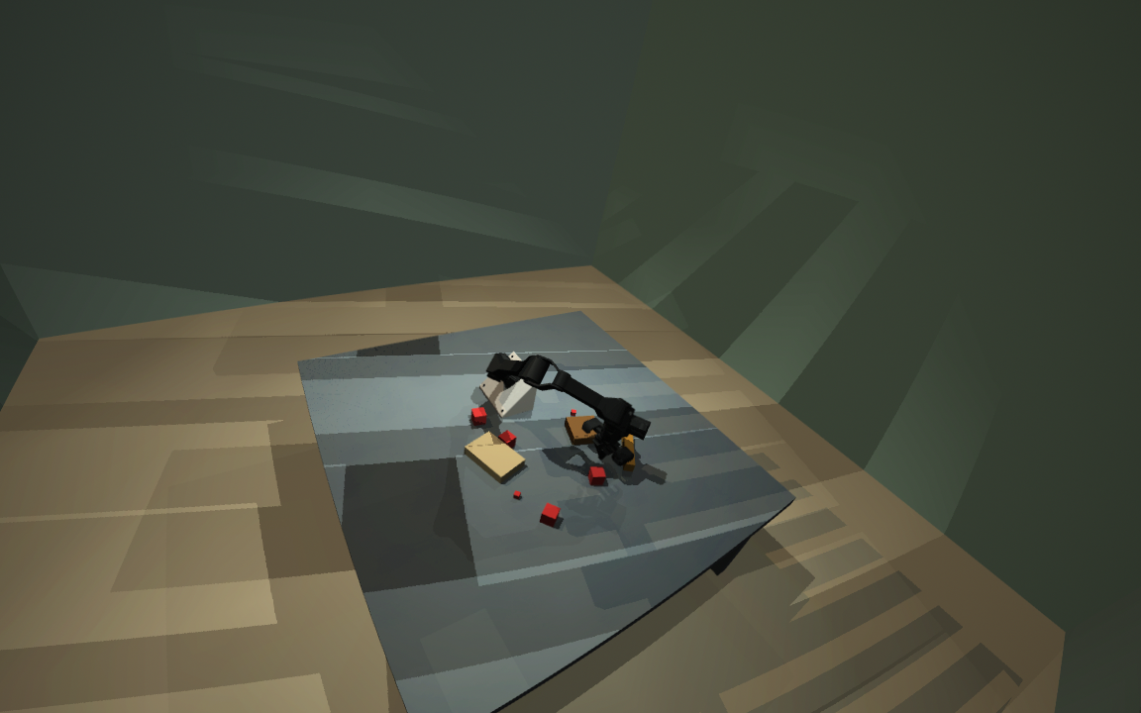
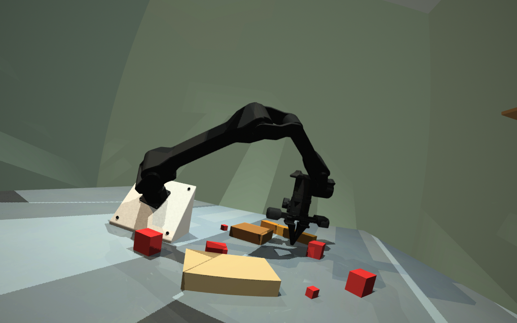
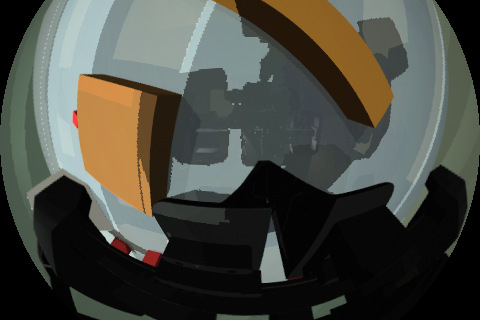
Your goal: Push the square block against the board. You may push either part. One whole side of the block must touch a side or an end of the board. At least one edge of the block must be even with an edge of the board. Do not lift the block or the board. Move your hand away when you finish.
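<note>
The square block (image 1: pixel 575 431) (image 2: pixel 248 232) (image 3: pixel 107 132) is orange-brown and lies flat. The board (image 2: pixel 308 237) (image 3: pixel 305 10) is a long, narrow orange piece; in the top view it is mostly hidden behind the gripper. Block and board are apart, with a wide gap of table between them in the wrist view, and the board lies at an angle to the block. My gripper (image 2: pixel 292 242) (image 3: pixel 263 166) is shut and empty. It points down on the near side of the board, to the right of the block in the exterior view. Whether the fingertips touch the table is unclear.
A pale yellow slab (image 1: pixel 494 458) (image 2: pixel 228 267) lies nearer the exterior camera. A red cube (image 1: pixel 596 475) (image 2: pixel 316 250) stands close to the fingertips. Several other red cubes are scattered around, including a tiny one (image 1: pixel 572 412) (image 2: pixel 224 227) behind the block. The arm's white base (image 2: pixel 184 204) is at the left.
</note>
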`<state>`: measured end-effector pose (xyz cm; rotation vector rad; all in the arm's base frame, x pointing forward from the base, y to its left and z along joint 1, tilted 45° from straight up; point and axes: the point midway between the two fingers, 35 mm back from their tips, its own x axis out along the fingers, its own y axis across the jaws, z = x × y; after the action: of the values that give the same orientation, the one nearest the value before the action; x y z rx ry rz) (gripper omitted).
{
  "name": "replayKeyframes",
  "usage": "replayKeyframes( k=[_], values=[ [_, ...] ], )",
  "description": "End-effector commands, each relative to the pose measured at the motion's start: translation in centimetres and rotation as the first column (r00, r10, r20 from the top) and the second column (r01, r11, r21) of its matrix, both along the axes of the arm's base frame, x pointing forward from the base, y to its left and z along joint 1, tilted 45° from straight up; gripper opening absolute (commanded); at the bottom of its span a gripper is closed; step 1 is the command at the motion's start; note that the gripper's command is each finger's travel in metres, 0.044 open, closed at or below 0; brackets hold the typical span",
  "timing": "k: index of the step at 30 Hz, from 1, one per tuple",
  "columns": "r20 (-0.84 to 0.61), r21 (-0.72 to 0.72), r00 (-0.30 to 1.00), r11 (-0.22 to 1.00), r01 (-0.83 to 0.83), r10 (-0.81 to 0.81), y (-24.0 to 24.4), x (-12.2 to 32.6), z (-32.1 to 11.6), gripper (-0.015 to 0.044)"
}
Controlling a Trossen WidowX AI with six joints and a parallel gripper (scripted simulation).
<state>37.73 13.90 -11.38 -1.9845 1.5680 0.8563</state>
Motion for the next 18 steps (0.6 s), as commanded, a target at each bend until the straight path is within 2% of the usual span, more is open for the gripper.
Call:
replayKeyframes(
  k=[1, 4, 12, 18],
  values=[
    [0.0, 0.001, 1.0, 1.0, -0.003, 0.003, 1.0, -0.1, 0.8, 0.0],
    [0.0, 0.0, 1.0, 1.0, -0.008, 0.008, 3.8, -0.9, 3.7, 0.0],
    [0.004, 0.0, 1.0, 1.0, -0.018, 0.018, 4.0, -1.1, 3.5, 0.0],
    [0.107, 0.049, 0.989, 0.994, 0.102, -0.107, 7.3, -7.5, -0.1, 0.0]
  ],
)
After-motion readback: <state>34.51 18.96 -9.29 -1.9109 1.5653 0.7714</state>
